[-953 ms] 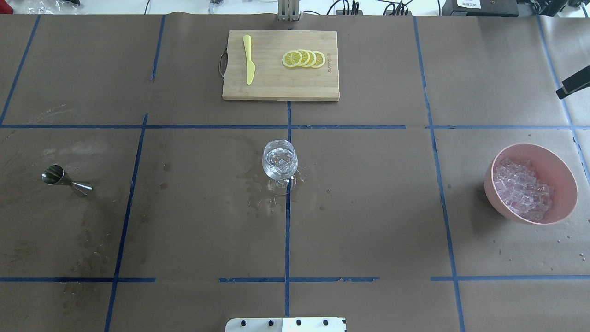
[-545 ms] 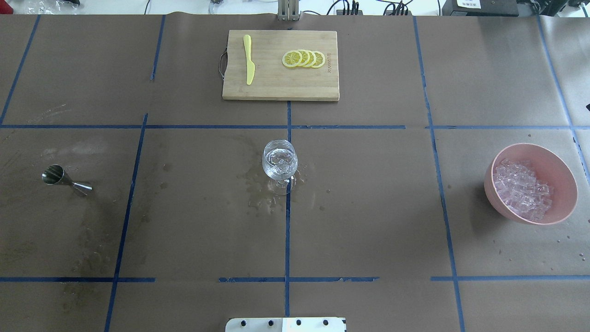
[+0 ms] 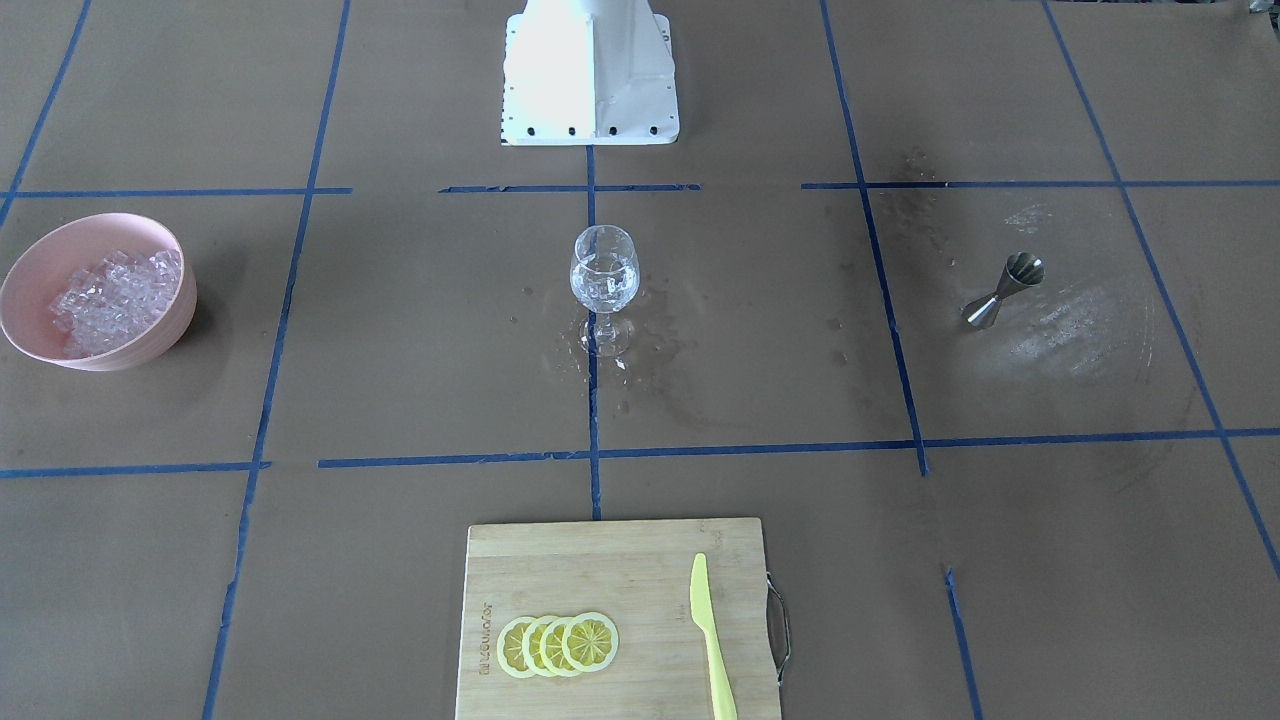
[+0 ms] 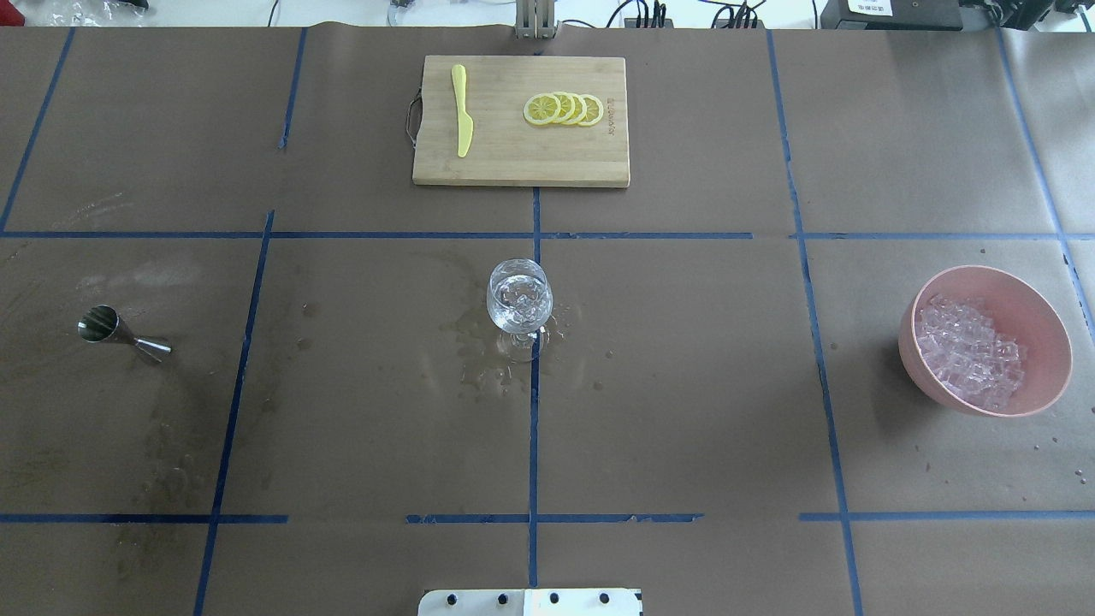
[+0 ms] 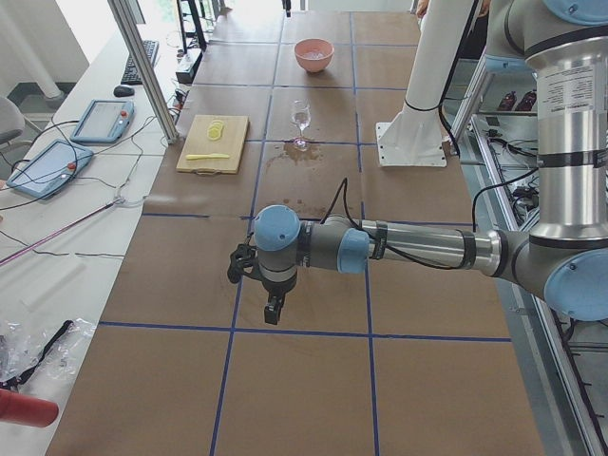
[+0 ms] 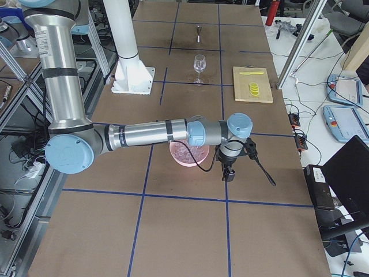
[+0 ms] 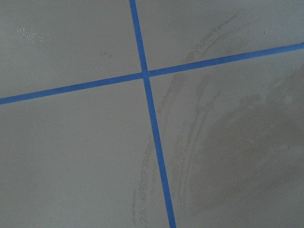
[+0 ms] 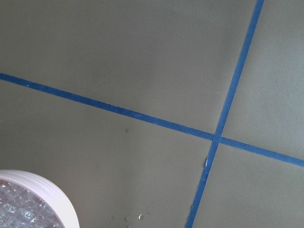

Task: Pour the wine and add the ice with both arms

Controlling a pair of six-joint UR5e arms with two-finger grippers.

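Observation:
A wine glass (image 4: 519,299) stands at the table's centre with small clear ice chunks and clear liquid in its bowl. The same glass (image 3: 604,275) has wet patches around its foot. More ice (image 4: 971,351) fills a pink bowl (image 4: 1050,342) at the right. My left gripper (image 5: 274,312) shows only in the exterior left view, hanging over bare table far from the glass; I cannot tell its state. My right gripper (image 6: 229,173) shows at the top edge of the exterior left view and in the exterior right view, beside the bowl (image 6: 187,154), with a thin black rod next to it; its state I cannot tell.
A steel jigger (image 4: 120,332) lies on its side at the left. At the far side sits a wooden cutting board (image 4: 520,167) with lemon slices (image 4: 565,109) and a yellow knife (image 4: 462,111). The white pedestal base (image 3: 590,70) stands in front of the glass.
A black object at the overhead view's right edge slid out of the frame. The glass, bowl and jigger have not moved.

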